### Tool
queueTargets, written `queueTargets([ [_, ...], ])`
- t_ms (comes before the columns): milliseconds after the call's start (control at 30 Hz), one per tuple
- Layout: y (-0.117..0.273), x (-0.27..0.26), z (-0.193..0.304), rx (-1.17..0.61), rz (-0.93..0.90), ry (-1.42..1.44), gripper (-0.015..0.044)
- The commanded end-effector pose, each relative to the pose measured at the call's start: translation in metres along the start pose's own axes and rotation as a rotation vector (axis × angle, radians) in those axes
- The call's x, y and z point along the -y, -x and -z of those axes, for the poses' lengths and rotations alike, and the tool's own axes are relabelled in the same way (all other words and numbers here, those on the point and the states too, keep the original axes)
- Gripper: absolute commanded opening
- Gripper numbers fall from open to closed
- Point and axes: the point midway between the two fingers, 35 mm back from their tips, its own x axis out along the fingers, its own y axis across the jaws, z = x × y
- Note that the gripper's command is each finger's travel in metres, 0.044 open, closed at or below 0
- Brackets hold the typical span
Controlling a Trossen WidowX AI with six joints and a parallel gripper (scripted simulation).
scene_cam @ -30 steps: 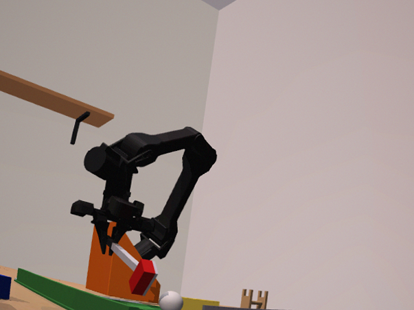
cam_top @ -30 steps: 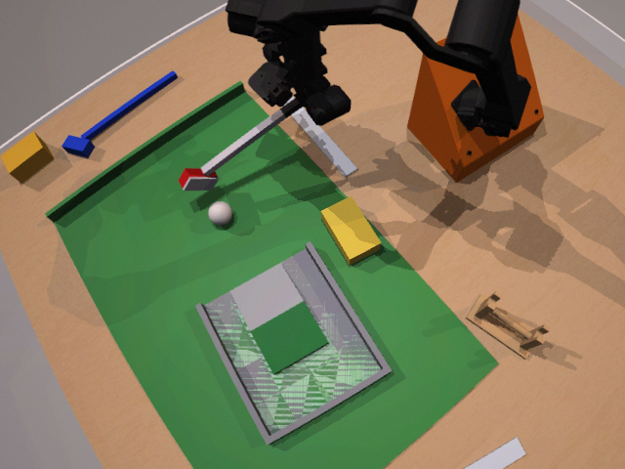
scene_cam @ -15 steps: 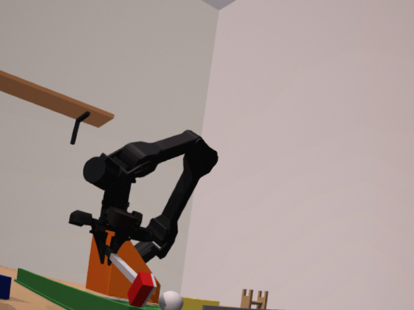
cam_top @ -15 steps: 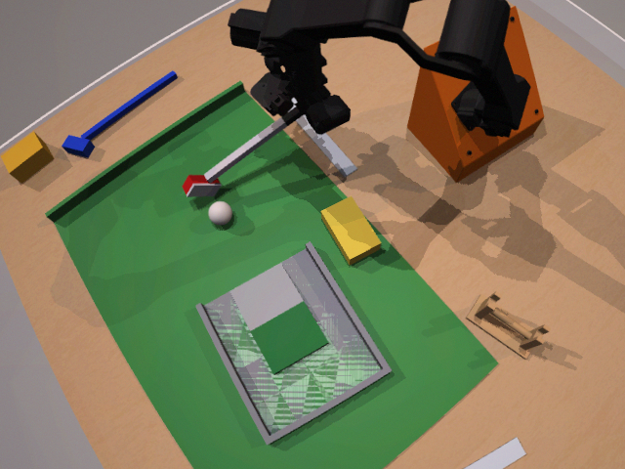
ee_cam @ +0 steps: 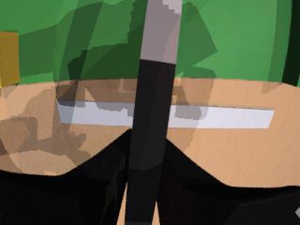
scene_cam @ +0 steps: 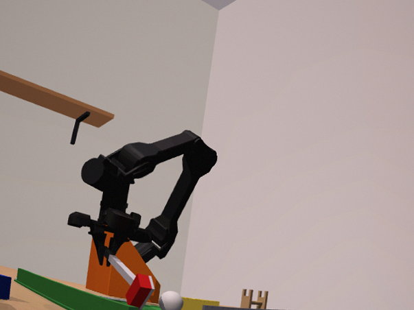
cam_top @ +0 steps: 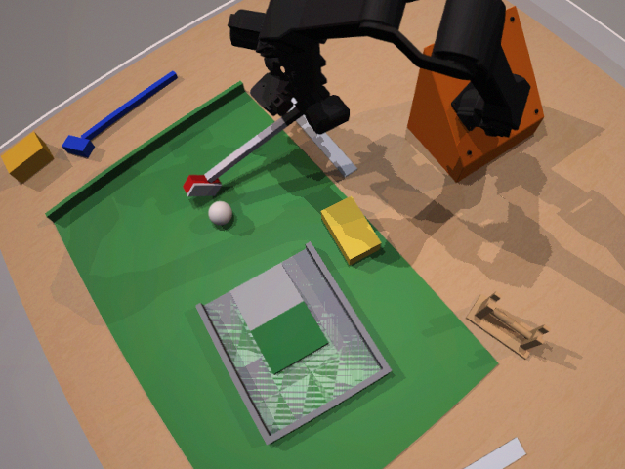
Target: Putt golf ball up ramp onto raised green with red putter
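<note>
Pickup is done: hand (cam_top: 292, 111) is clamped on the putter (cam_top: 242, 151) grip, head just behind the ball (cam_top: 220, 212) on the mat (cam_top: 126, 252). Remaining: stroke the ball up the ramp (cam_top: 262, 295) onto the green (cam_top: 289, 336)

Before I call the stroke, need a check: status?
Tool shut on putter. Red head just behind ball, ramp beyond. Yellow block off to the side, line open.

Bright, even overhead light; blocky, jagged-edged shadows spread right of the gripper (cam_top: 294, 111) over the table (cam_top: 555, 282). Coarse and pixelated up close at the wrist; no glare.
</note>
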Motion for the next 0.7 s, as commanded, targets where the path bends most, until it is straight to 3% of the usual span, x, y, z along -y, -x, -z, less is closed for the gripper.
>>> queueTargets([
  [0,0.001,0.011,-0.001,0.009,0.004,0.001,0.0000],
  [400,-0.001,0.023,0.000,0.012,-0.003,-0.009,0.0000],
  [667,0.002,-0.079,-0.007,0.013,-0.001,-0.007,0.0000],
])
